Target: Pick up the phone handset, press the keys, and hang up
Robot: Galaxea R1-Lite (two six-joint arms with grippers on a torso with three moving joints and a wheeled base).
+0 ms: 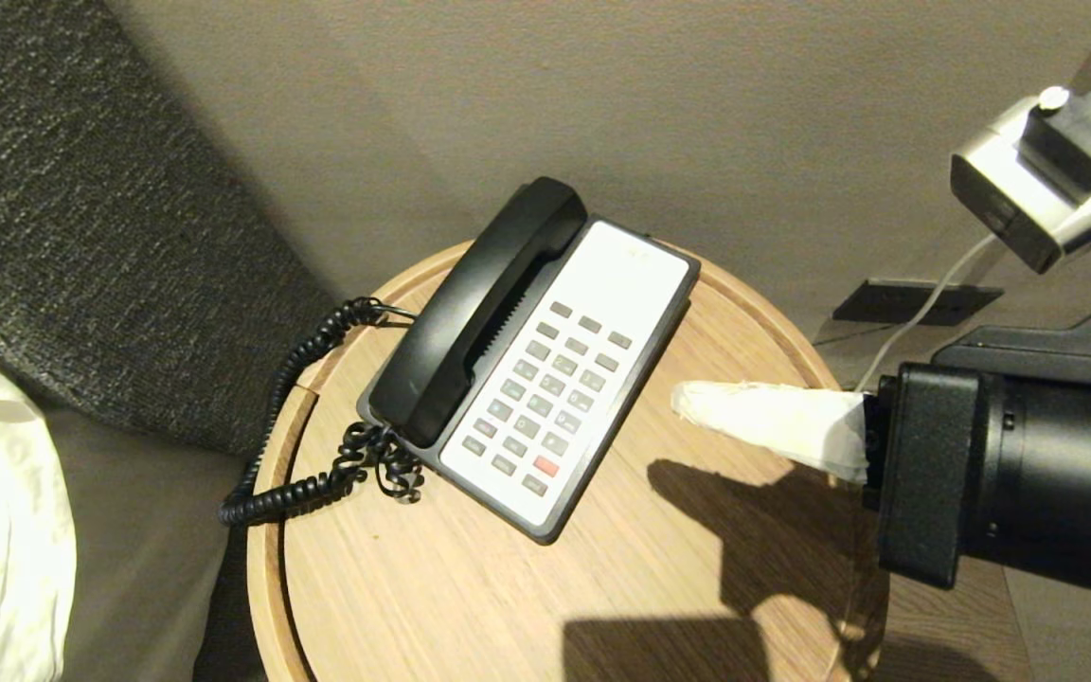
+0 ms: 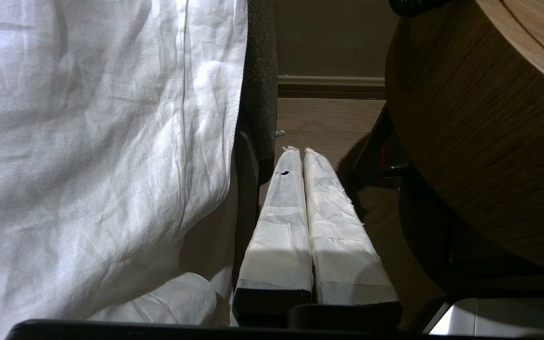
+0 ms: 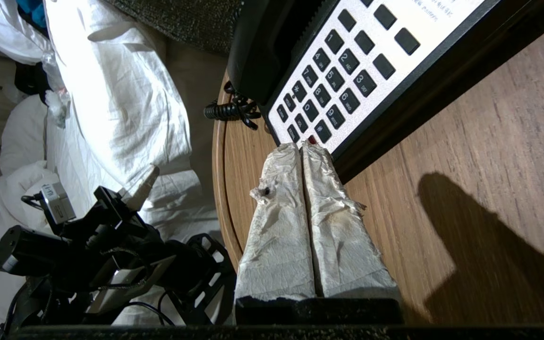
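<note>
Hanging low beside the white bedding [image 2: 92,141] and under the worktop's [image 1: 602,587] rim, the left end effector [image 2: 299,152] is keeping its wrapped fingers pressed together, holding nothing. On the round wooden worktop, the phone handset [image 1: 474,308] is lying in its cradle along the left side of the phone base [image 1: 593,379], its coiled cord [image 1: 304,426] looping off the left edge. To the right of the keypad, the right end effector [image 1: 683,398] is pointing at the base with fingers closed and empty, tips just beside it.
</note>
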